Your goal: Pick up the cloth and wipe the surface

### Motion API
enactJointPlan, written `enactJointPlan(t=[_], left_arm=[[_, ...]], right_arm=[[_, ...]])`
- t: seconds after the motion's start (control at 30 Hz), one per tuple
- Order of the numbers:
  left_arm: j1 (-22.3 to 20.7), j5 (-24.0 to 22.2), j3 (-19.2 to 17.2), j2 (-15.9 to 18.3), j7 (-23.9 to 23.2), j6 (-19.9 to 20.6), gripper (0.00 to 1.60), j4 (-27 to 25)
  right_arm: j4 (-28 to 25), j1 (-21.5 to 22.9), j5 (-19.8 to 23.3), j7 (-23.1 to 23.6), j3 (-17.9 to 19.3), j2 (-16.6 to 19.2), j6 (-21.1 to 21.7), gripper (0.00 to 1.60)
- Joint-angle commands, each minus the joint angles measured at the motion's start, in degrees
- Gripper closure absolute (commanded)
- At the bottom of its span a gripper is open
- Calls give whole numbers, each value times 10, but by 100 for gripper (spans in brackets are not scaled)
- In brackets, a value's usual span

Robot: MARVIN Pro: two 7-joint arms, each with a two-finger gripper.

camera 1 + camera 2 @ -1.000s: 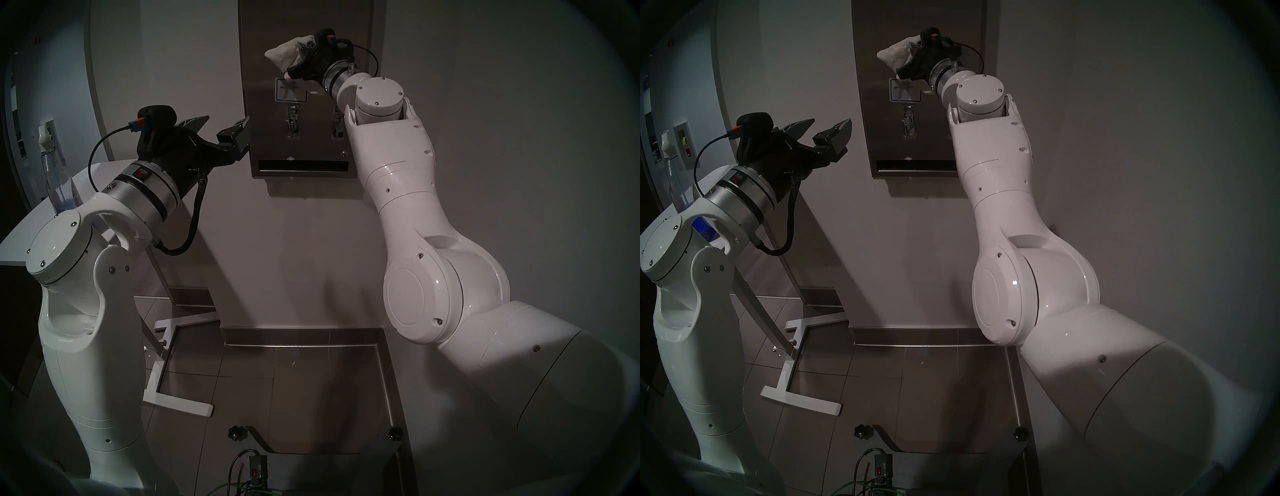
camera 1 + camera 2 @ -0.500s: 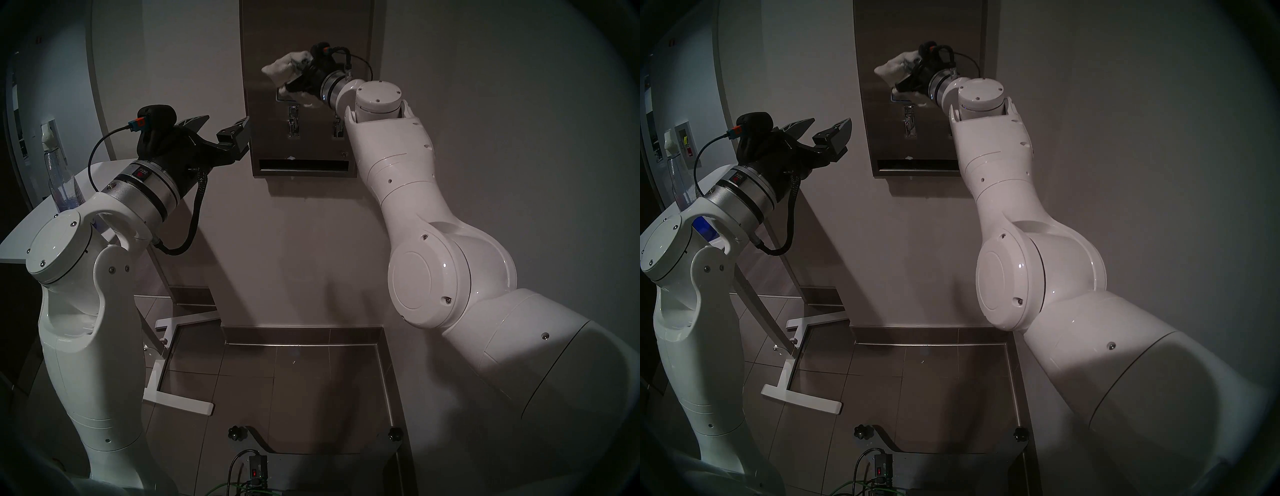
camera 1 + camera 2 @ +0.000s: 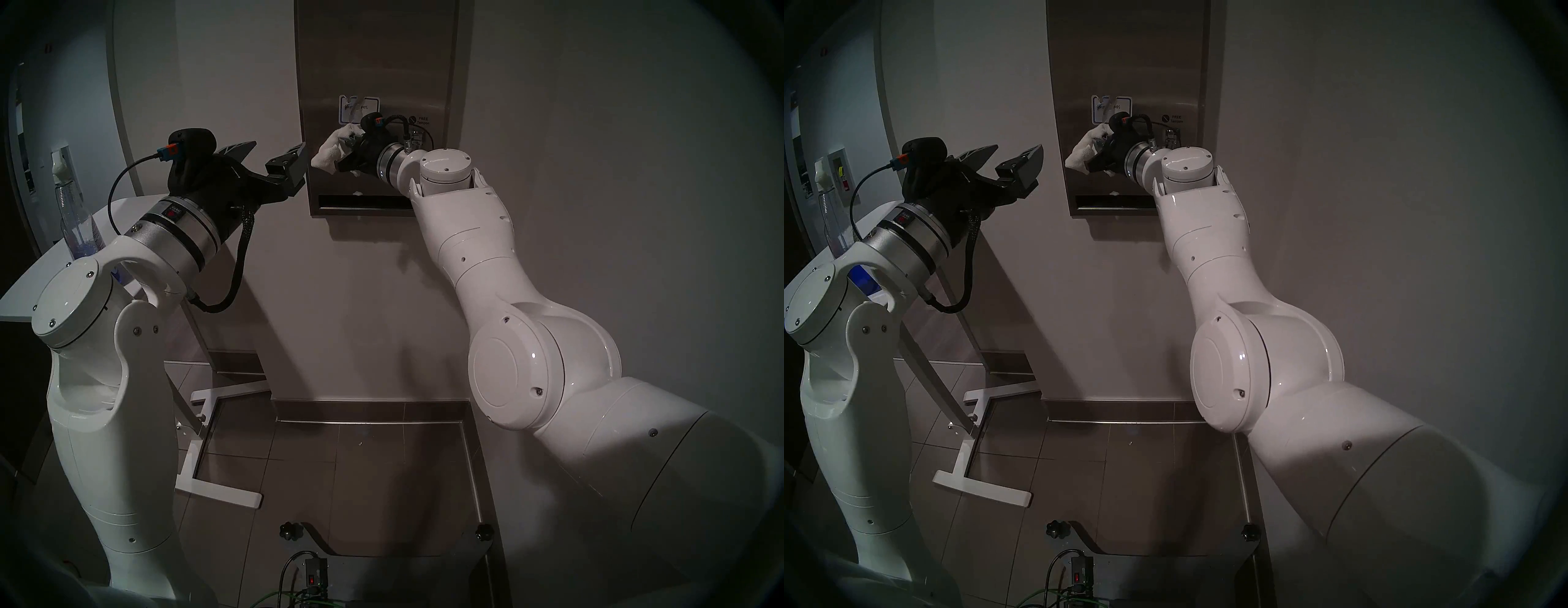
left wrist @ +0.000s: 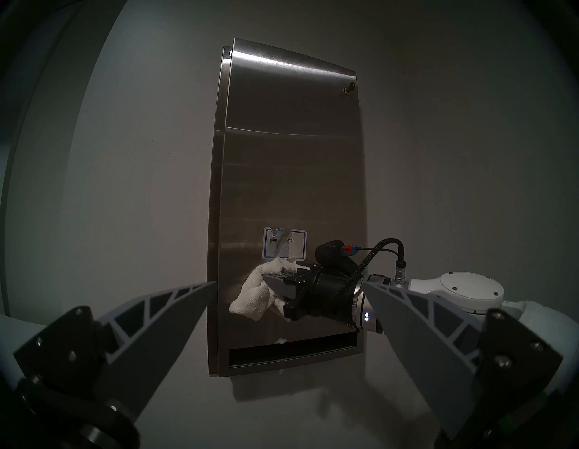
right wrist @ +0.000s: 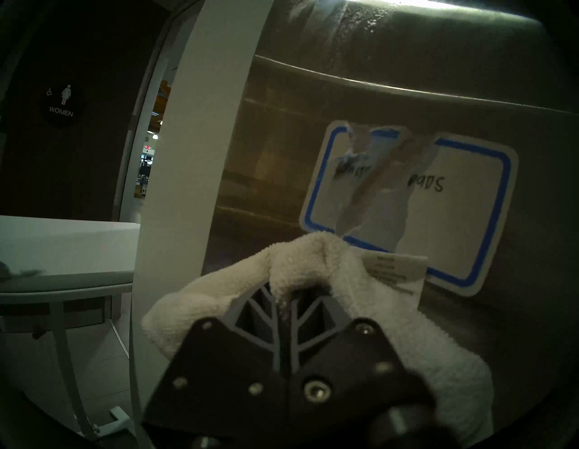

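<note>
The cloth [image 3: 329, 149] is an off-white towel bunched in my right gripper [image 3: 345, 149], which is shut on it. It is pressed on the brushed steel dispenser front [image 3: 373, 51], just below the blue-bordered label [image 3: 358, 108] and above the dark slot [image 3: 365, 201], near the left edge. The right wrist view shows the cloth [image 5: 313, 260] with its white tag over the shut fingers [image 5: 263, 310], under the torn label [image 5: 407, 200]. The left lever slot is hidden behind cloth and gripper. My left gripper [image 3: 275, 153] is open and empty, left of the dispenser, apart from it.
A white table [image 3: 51, 271] stands at the left with a clear spray bottle [image 3: 76, 225] on it. Its white foot [image 3: 220, 492] lies on the tiled floor. The grey wall [image 3: 594, 127] runs around the dispenser. A door with a WOMEN sign [image 5: 62, 105] is far left.
My right gripper has moved the cloth down the dispenser front, from above the label to below it and a little leftward. The label is uncovered now. The left arm has not moved.
</note>
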Motion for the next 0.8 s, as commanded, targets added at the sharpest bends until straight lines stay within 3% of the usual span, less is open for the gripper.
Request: enactJointPlan(t=[0.0,0.27,0.5,0.6,0.73,0.77], left_arm=[[-12,-1,0,0,-1,-6,0,-13],[-11,-2,0,1,0,-5,0,-12],[-11,-2,0,1,0,-6,0,-13],[-12,-2,0,2,0,-6,0,-13],[-13,-3,0,1,1,-8,0,-14],[-13,-3,1,1,1,-8,0,-14]], right_arm=[[-35,64,-2,-17,5,14,-14,160],[-78,67,-1,-23,8,13,-36,160],[-111,89,-8,-23,6,12,-27,160],[-108,96,-11,-25,4,14,-23,160],[-63,115,-5,-28,14,11,-5,160],[-70,101,0,-35,18,8,10,160]])
